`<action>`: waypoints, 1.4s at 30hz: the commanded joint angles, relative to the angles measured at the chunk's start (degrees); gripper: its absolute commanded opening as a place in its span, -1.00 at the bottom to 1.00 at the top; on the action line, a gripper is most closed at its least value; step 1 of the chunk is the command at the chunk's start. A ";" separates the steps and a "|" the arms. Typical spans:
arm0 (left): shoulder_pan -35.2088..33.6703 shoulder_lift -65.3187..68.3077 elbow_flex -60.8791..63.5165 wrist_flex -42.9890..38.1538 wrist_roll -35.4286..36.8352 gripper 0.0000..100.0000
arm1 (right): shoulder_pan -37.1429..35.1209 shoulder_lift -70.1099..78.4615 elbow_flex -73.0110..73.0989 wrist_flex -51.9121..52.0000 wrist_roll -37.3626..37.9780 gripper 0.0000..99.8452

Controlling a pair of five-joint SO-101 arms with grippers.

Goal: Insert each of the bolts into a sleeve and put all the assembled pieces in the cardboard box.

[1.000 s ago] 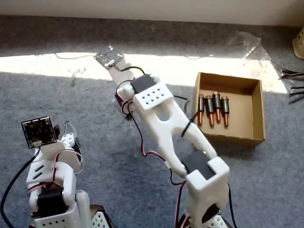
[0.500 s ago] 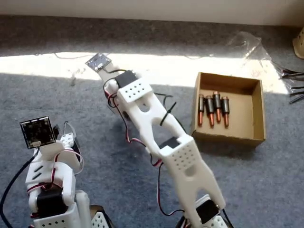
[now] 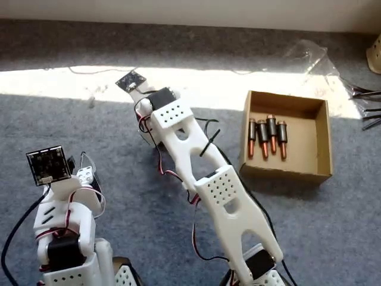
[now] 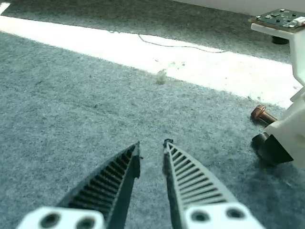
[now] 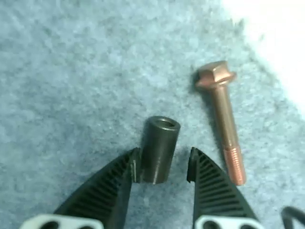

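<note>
your right gripper (image 5: 164, 160) is spread astride the sleeve (image 5: 159, 143) on the carpet (image 5: 57, 57), the bolt (image 5: 221, 119) just beside. close squarely on its middle; the box (image 3: 306, 143) sits at the high view's right.

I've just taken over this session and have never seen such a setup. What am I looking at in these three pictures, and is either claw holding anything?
These are two small white robot arms, each ending in a two-fingered gripper. The high view looks down on both: the left arm is folded up at the lower left, and the right arm stretches out over the grey carpet. The other two pictures come from a camera on each wrist, looking along the fingers. The right gripper is open, with a dark sleeve between its fingers, not clamped. A copper bolt lies beside it. The left gripper is slightly open and holds nothing. The cardboard box holds four assembled pieces.
</note>
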 commanded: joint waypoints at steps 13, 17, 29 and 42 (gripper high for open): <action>-0.40 -0.57 0.57 -2.90 -0.44 -0.82 | 0.92 7.78 -14.73 1.01 4.48 -0.71; -0.31 -0.57 0.57 -2.90 -0.44 -0.82 | 0.92 7.87 -14.46 1.10 4.48 -0.77; -0.22 -0.57 1.01 -2.99 -0.44 -0.82 | 1.19 7.34 -16.04 6.81 4.92 -0.99; -0.22 -0.57 1.10 -2.99 -0.44 -0.82 | 2.24 4.26 -32.92 10.07 4.92 -0.99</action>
